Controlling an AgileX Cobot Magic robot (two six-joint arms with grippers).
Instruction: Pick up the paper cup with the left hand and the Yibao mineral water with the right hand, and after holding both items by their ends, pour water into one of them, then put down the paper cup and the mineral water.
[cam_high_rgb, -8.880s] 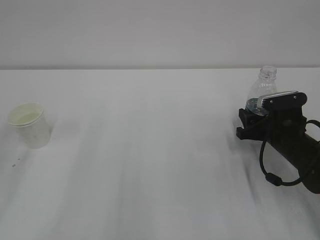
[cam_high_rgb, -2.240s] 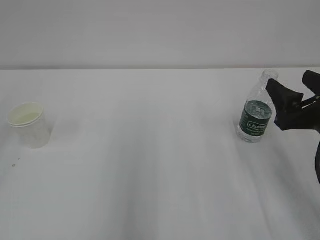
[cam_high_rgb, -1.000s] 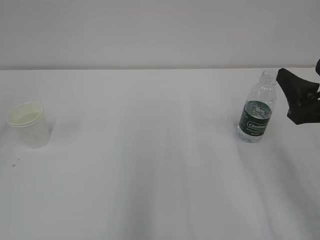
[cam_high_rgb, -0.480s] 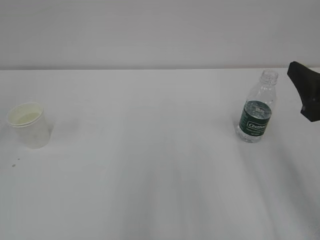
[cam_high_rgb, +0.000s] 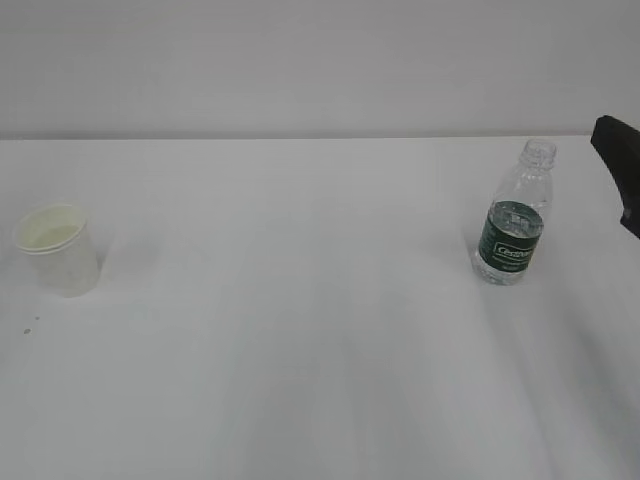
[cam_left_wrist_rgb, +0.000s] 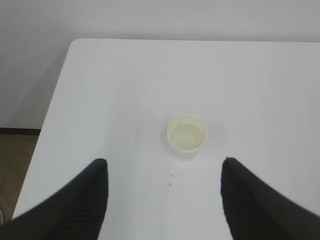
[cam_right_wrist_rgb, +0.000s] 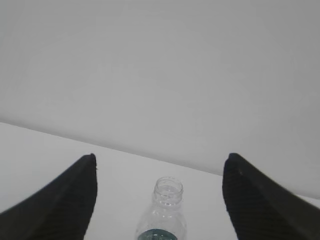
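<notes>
The paper cup (cam_high_rgb: 57, 250) stands upright at the table's left, white with a little liquid in its cream inside. In the left wrist view the cup (cam_left_wrist_rgb: 187, 136) sits ahead of my left gripper (cam_left_wrist_rgb: 164, 162), which hangs open above the table and apart from it. The Yibao mineral water (cam_high_rgb: 513, 215) stands upright at the right, uncapped, its green label facing front. In the right wrist view the bottle's neck (cam_right_wrist_rgb: 168, 191) lies below my open right gripper (cam_right_wrist_rgb: 160, 157), which touches nothing. In the exterior view only one dark finger (cam_high_rgb: 620, 165) of it shows, at the right edge.
Two small drops (cam_left_wrist_rgb: 171, 180) lie on the white table (cam_high_rgb: 300, 330) just in front of the cup. The table's left edge (cam_left_wrist_rgb: 50, 120) drops off to a brown floor. A plain grey wall (cam_high_rgb: 320, 60) runs behind the table.
My right gripper has drawn back to the right, away from the bottle, almost out of the exterior view. Bottle and cup have not moved.
</notes>
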